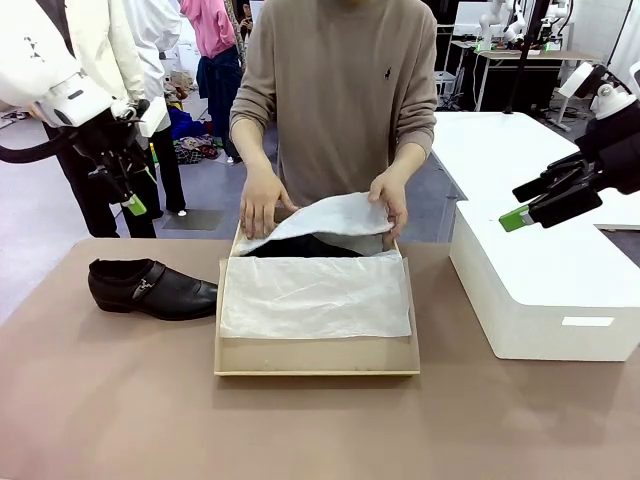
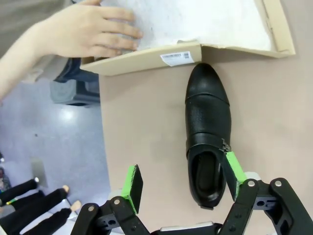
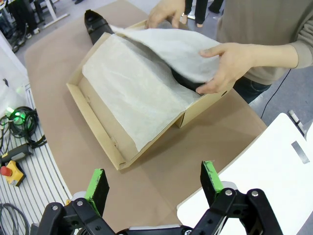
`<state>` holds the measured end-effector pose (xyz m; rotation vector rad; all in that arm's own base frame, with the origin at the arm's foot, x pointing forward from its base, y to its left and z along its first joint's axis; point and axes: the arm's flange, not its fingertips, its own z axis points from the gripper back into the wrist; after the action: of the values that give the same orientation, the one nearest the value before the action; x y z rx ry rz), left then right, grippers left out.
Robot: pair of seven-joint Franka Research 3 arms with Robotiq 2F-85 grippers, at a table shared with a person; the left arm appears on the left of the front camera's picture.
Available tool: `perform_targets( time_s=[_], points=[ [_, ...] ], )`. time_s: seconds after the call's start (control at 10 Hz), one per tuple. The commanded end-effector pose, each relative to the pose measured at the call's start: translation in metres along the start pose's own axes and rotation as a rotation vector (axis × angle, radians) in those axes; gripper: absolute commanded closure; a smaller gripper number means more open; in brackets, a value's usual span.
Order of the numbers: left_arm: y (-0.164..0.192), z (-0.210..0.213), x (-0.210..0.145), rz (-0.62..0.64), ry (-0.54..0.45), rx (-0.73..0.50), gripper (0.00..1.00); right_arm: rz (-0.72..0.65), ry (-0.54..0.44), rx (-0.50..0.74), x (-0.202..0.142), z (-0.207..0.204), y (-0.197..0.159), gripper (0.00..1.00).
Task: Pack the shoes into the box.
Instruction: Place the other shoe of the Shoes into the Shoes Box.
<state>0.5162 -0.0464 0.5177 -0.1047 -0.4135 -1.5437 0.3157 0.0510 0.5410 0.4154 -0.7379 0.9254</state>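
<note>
One shiny black shoe [image 1: 150, 288] with a silver buckle lies on the table just left of the brown cardboard box [image 1: 316, 358]. In the left wrist view the same shoe [image 2: 208, 142] points its toe at the box corner [image 2: 146, 61]. A second shoe [image 1: 300, 246] lies in the box's far part, half covered by white tissue paper [image 1: 320, 218] that the person's hands [image 1: 262, 200] hold. My left gripper [image 1: 130, 195] hangs open high above the table's left end; from its own camera the left gripper [image 2: 183, 181] is open above the loose shoe's heel. My right gripper [image 1: 522, 203] is open above the white block, empty [image 3: 154, 183].
A large white rectangular block [image 1: 545, 290] stands right of the box. The person stands at the far edge behind the box. Bare brown tabletop [image 1: 300, 430] stretches in front of the box. Other people stand behind at the far left.
</note>
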Motion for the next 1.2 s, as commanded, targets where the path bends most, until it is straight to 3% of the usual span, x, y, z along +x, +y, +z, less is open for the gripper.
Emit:
perform_targets(
  time_s=[0.0, 1.1],
  points=[
    [0.002, 0.0023, 0.0037, -0.02, 0.0, 0.006, 0.14, 0.007, -0.017, 0.012, 0.0012, -0.0011, -0.0011, 0.0],
    [0.002, 0.0023, 0.0037, -0.02, 0.0, 0.006, 0.14, 0.007, -0.017, 0.012, 0.0012, -0.0011, -0.0011, 0.0]
  ],
)
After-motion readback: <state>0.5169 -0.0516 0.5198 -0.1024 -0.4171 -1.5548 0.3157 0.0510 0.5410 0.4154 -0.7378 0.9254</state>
